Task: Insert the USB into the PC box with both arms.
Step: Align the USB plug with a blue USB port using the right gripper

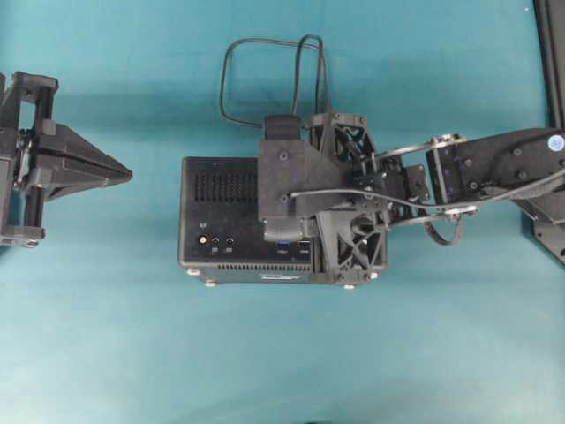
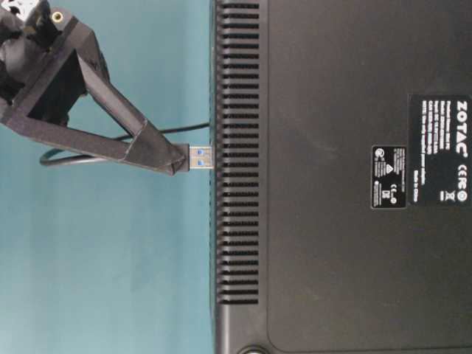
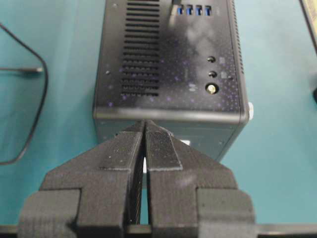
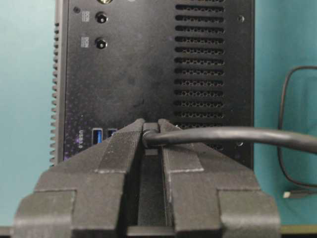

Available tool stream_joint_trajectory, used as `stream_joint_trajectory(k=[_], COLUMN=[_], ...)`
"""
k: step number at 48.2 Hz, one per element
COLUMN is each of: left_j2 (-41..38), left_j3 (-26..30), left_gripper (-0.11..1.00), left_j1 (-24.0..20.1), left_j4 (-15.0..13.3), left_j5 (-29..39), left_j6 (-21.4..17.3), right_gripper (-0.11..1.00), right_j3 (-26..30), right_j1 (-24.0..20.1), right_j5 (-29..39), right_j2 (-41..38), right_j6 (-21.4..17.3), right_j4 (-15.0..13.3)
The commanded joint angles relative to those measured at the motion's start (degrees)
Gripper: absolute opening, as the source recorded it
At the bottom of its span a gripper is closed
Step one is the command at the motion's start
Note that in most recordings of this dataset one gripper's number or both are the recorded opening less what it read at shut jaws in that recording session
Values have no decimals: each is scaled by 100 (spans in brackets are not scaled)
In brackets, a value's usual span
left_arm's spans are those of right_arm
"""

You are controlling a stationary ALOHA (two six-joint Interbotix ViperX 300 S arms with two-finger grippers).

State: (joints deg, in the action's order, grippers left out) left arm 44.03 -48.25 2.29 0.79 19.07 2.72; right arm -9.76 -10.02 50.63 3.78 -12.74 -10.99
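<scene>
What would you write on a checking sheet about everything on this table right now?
Surface: plain teal tabletop.
Job's things: black rectangular PC box with vent grille lies ports-up; the thin black USB cable's silver-and-blue plug sits at the box's face.
Clutter: nothing seen.
Pincers: right wedge-shaped black pincer shut on the USB plug above the blue ports; left black pincer shut, empty, near the box's end.
Cables: USB cable loops on the table behind the box; a thin cable runs along the right arm.
Surroundings: dark frame at the right edge.
</scene>
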Motion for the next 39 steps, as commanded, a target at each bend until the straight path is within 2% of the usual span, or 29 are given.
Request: stream_joint_trajectory(k=[1, 39], left_j2=[0, -9], left_j3=[88, 88], left_gripper=[0, 0], left_j1=[-9, 0], left_j4=[9, 9], left_j5=[-53, -53], left_j6=[18, 26], right_gripper=[10, 10], right_j3=[18, -35], right_j1=[-70, -62], right_j5=[44, 44], right_j2=[35, -35], right_j6=[9, -123], right_j4=[35, 35])
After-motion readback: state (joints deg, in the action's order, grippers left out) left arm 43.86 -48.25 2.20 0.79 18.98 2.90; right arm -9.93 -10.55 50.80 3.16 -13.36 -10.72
